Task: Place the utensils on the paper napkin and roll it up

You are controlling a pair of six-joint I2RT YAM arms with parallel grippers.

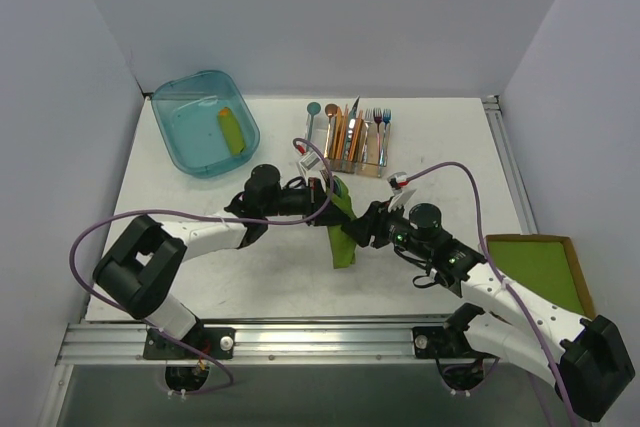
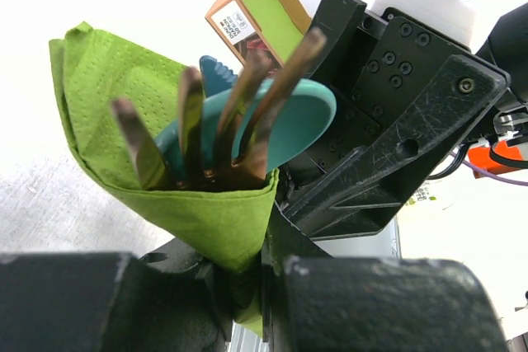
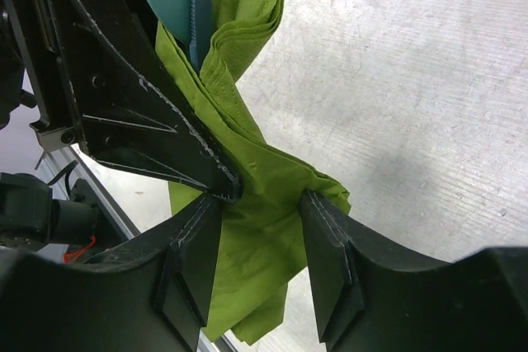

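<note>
Where the paper napkin (image 2: 91, 113) is: up off the surface (image 3: 412, 80), wrapped cone-style round the utensils and hanging between the two sets of jaws, not lying flat.
Utensils: copper fork (image 2: 235, 117) and teal spoon (image 2: 301, 117) poke out of the open end just past the left jaws' tips, handles buried in the paper.
Left gripper (image 1: 322, 190): clamped on the bundle near its open end, with the paper squeezed between the jaws and, as far as I can see, the handles inside it too.
Right gripper (image 3: 260, 261): jaws partway apart, straddling the twisted tail further down from the left jaws. Paper brushes both pads, but honestly can't tell if it's pinched or just sitting there.
Progress: my guess is it's rolled but loose, with a floppy tail.
Risk 1: thin paper with two arms on it, so any pull apart could rip the tail.
Risk 2: if the left lets go first, nothing much holds the wrap shut, so it may unroll and drop the cutlery.
Risk 3: tip the open end down and the fork and spoon slide out.
</note>
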